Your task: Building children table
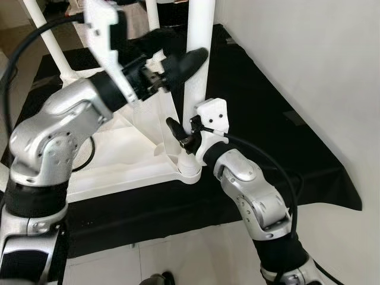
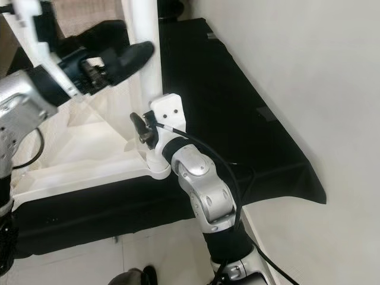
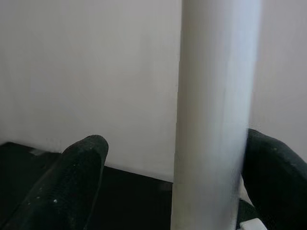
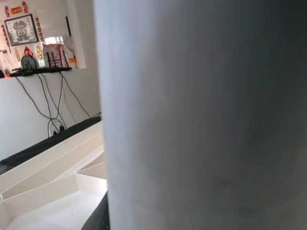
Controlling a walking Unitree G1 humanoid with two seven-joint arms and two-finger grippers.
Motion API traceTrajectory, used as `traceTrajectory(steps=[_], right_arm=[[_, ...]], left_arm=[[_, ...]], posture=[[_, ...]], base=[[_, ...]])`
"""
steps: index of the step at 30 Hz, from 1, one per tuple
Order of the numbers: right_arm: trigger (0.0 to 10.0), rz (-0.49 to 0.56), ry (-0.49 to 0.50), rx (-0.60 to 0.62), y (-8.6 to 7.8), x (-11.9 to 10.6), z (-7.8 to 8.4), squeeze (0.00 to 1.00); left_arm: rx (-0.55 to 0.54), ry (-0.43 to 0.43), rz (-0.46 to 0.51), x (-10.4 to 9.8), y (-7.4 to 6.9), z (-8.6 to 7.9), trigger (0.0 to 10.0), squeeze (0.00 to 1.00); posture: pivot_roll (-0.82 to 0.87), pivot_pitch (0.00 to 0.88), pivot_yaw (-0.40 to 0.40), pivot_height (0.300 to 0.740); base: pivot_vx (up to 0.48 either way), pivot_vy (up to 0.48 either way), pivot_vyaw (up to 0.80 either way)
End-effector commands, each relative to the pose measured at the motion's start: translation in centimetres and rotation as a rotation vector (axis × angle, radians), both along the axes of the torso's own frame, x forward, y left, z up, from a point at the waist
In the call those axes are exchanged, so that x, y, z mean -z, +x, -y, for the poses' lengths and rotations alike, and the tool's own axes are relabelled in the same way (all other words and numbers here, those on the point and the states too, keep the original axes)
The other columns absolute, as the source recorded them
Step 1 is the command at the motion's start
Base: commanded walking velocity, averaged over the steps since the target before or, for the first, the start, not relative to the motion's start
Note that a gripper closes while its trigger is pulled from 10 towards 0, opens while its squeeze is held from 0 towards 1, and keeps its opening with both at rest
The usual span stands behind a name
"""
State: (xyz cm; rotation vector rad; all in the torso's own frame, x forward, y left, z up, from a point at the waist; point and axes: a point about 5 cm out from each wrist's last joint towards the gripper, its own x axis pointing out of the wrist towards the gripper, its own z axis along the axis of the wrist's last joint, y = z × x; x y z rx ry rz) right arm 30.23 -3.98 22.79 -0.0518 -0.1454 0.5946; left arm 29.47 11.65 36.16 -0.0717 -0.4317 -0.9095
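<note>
Upturned white desk lying on black cloth beside the wall. Near corner leg standing upright. Left hand spread wide, fingers either side of that leg. Right hand low at the leg's base; grip impossible to tell.

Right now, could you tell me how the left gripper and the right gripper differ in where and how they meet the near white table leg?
The left gripper meets the white table leg higher up; the right gripper sits low, near the leg's base on the upturned tabletop. The left gripper's fingers straddle the leg with a gap showing; the right gripper is pressed so close that its grip cannot be judged. Both work the same leg.
</note>
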Motion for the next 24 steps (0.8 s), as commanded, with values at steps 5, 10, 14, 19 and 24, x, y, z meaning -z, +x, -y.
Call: traceTrajectory(steps=[5, 10, 14, 19, 24], right_arm=[[10.0, -0.030, -0.066, -0.079, -0.7, 1.5, -1.2, 0.00], [10.0, -0.002, -0.104, -0.142, -1.3, 1.5, -1.9, 0.00], [10.0, 0.004, -0.125, -0.169, -1.4, 1.6, -2.2, 0.00], [10.0, 0.002, -0.137, -0.183, -1.4, 1.8, -2.3, 0.00], [10.0, -0.002, -0.140, -0.184, -1.3, 1.9, -2.3, 0.00]], left_arm=[[0.089, 0.021, -0.084, 0.2, 0.3, 0.8, 10.0, 0.00], [0.094, 0.089, -0.063, 0.1, 0.2, 0.8, 10.0, 0.00], [0.074, 0.134, -0.038, 0.0, 0.0, 0.8, 10.0, 0.00], [0.019, 0.202, 0.033, -0.4, -0.4, 0.6, 4.7, 0.00], [-0.012, 0.249, 0.080, -0.4, -0.7, 0.6, 0.0, 0.00]], posture=[[0.08, 0.176, 0.084, 0.740], [0.08, 0.173, 0.083, 0.740], [0.08, 0.171, 0.079, 0.740], [0.08, 0.170, 0.073, 0.740], [0.08, 0.170, 0.067, 0.740]], base=[[0.000, 0.000, 0.00], [0.000, 0.000, 0.00], [0.000, 0.000, 0.00], [0.000, 0.000, 0.00], [0.000, 0.000, 0.00]])
